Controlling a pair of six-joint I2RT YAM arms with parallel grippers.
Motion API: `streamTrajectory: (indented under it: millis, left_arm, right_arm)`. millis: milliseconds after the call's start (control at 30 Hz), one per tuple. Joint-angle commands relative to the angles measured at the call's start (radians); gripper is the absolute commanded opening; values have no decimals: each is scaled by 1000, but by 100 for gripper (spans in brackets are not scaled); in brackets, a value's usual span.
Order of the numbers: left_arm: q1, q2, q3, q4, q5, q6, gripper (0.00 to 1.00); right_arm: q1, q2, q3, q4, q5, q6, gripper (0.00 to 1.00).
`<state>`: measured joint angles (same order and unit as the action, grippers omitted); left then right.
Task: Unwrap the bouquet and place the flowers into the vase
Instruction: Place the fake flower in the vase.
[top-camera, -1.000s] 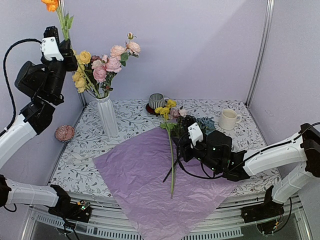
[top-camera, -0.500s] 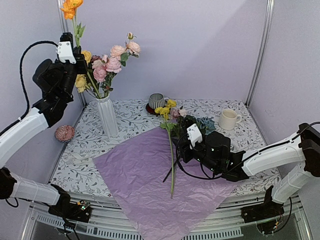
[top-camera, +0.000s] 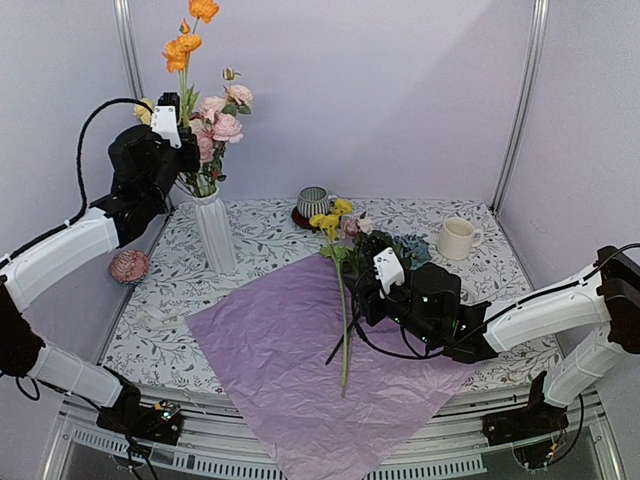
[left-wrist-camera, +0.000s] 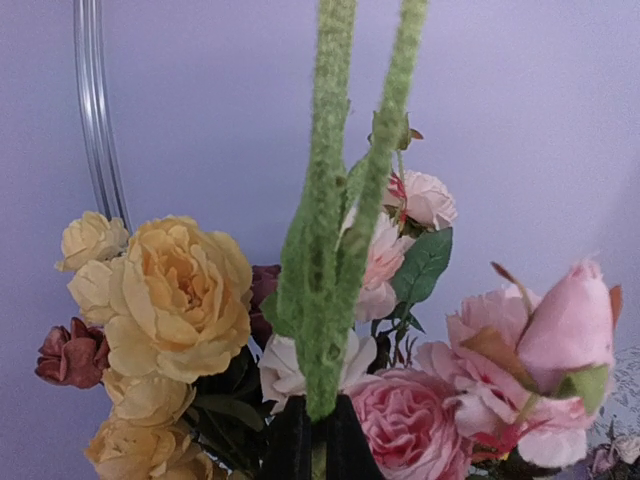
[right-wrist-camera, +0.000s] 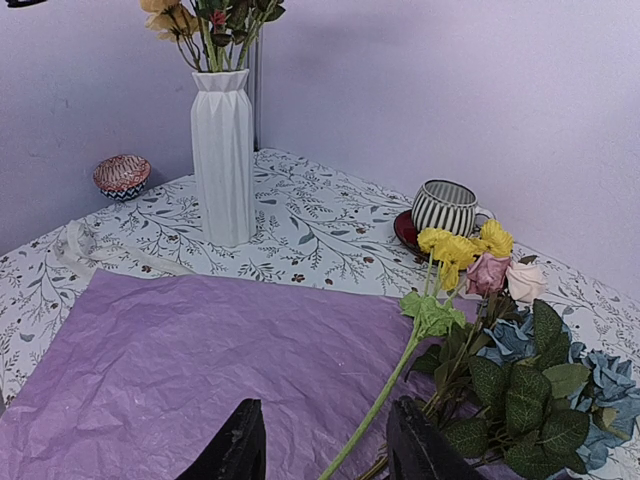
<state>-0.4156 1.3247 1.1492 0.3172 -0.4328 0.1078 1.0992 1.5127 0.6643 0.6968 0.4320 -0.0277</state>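
L claw clamped on stems of orange flowers, vase right below it w/ other blooms. R claw fingers apart over lilac paper, yellow flower stem lying between them, blue roses just to its right

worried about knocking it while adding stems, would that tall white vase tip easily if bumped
Probably yes: the vase is tall and slim on a narrow base, and the flowers crowded above its rim likely make it top-heavy. It looks rigid, perhaps ceramic, so a fall might chip it.
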Motion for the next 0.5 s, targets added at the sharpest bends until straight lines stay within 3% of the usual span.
streamTrajectory:
  millis: [0, 467]
  left_arm:
    - [24, -13, -36, -55, 16, -73, 0]
    - [49, -15, -119, -66, 45, -136, 0]
  right_arm:
    - [-5, 6, 13, 4, -12, -8, 43]
    - [-4, 0, 13, -2, -25, -4, 43]
